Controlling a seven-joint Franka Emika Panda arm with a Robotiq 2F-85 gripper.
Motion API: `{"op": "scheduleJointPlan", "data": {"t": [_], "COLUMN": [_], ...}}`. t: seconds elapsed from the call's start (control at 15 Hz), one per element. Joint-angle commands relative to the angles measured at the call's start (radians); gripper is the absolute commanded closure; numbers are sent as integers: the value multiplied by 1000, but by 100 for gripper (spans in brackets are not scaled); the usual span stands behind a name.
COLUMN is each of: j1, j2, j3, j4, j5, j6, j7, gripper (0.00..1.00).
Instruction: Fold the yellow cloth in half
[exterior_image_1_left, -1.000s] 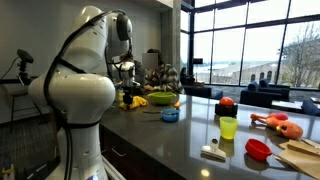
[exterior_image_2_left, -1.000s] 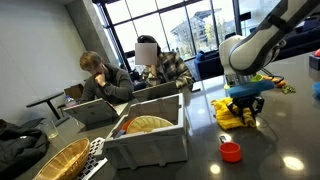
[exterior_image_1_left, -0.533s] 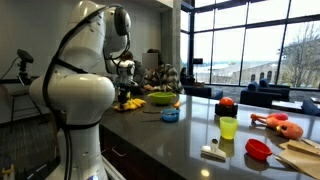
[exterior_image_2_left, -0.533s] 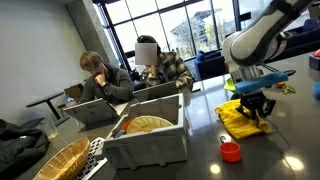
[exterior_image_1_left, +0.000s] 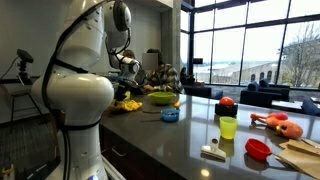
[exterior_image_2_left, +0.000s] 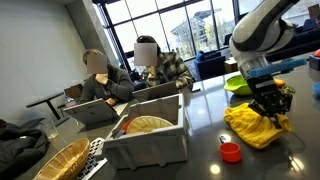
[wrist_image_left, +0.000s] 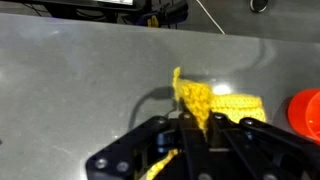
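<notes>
The yellow cloth (exterior_image_2_left: 257, 126) lies rumpled on the dark counter, with one part lifted up. My gripper (exterior_image_2_left: 272, 101) is above it and shut on that raised part. In the wrist view the cloth (wrist_image_left: 215, 103) rises as a pointed fold between my shut fingers (wrist_image_left: 196, 132), and the rest of it lies flat beyond. In an exterior view the cloth (exterior_image_1_left: 129, 103) shows only as a small yellow patch behind the arm, below the gripper (exterior_image_1_left: 128, 67).
A lime-green bowl (exterior_image_1_left: 161, 98) and a blue bowl (exterior_image_1_left: 170, 115) stand near the cloth. A small red cup (exterior_image_2_left: 231, 151) sits just in front of it. A grey bin (exterior_image_2_left: 150, 135) with a basket is nearby. People sit behind the counter.
My gripper has risen and moved sideways, taking the held part of the yellow cloth with it. The cloth now rises in a fold under the gripper.
</notes>
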Motion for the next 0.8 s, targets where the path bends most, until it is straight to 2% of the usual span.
{"op": "scheduleJointPlan", "data": {"t": [0.0, 0.33, 0.73], "j1": [-42, -81, -62], "j2": [-10, 58, 117], "j3": [17, 18, 1], "j4": [4, 87, 184], "j5": [108, 290, 343], "j6": [-66, -167, -177], "j7": [-153, -298, -239], "gripper": [98, 98, 98]}}
